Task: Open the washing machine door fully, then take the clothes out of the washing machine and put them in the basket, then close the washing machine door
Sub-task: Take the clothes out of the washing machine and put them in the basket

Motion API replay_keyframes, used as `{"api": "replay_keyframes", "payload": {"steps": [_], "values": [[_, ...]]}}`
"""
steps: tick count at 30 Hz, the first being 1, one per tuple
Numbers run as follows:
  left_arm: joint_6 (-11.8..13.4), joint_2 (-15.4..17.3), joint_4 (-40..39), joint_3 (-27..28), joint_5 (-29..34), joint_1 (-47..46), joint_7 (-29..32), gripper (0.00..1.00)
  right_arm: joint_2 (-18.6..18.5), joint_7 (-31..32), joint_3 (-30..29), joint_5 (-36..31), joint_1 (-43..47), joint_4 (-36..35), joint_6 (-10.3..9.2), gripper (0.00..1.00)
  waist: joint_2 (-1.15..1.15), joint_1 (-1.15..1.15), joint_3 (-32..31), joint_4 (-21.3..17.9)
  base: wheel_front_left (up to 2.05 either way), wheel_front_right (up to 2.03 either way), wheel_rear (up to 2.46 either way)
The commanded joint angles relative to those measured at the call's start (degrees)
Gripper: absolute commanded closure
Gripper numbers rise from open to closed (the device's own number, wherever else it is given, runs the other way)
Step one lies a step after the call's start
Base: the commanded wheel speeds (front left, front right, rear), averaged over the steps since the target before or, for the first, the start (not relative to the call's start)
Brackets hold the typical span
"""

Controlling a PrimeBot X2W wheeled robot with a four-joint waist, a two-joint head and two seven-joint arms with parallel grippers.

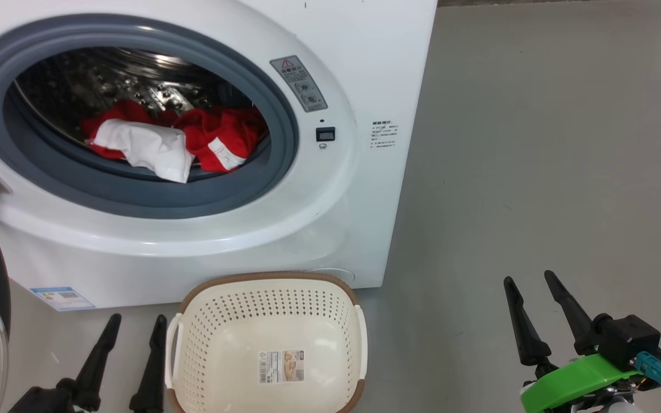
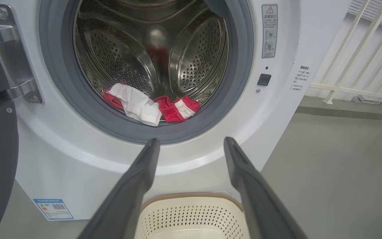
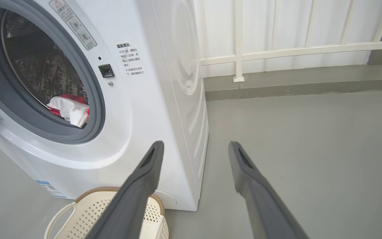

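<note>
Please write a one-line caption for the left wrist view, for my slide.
Open left gripper faces the open washing machine; red-and-white clothes lie in the drum, the basket stands below.

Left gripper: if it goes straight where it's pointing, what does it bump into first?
The left gripper would probably hit the washing machine first, at the grey rubber ring under the clothes; depth is hard to judge.
</note>
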Motion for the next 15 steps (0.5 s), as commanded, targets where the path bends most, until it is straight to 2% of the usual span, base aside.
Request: {"api": "replay_keyframes", "payload": {"steps": [1, 10, 15], "values": [[-0.3, 0.7, -1.1, 2.1, 0.4, -2.0, -0.5, 0.00, -0.3, -0.5, 1.4, -1.0, -1.0, -1.1, 0.28, 0.00, 0.00, 0.00, 0.1, 0.0, 0.00, 0.00, 0.00], [-0.3, 0.7, 0.4, 1.8, 0.8, -3.4, -0.5, 0.00, 0.0, -0.5, 1.7, -1.0, -2.0, -1.3, 0.28, 0.00, 0.00, 0.00, 1.7, -0.7, 0.00, 0.00, 0.00], [-0.3, 1.2, 3.2, 0.6, 1.6, -8.7, -0.5, 0.00, 0.5, -0.5, 1.5, -1.1, -2.8, -1.7, 0.28, 0.00, 0.00, 0.00, 4.2, -0.9, 0.00, 0.00, 0.00]]}}
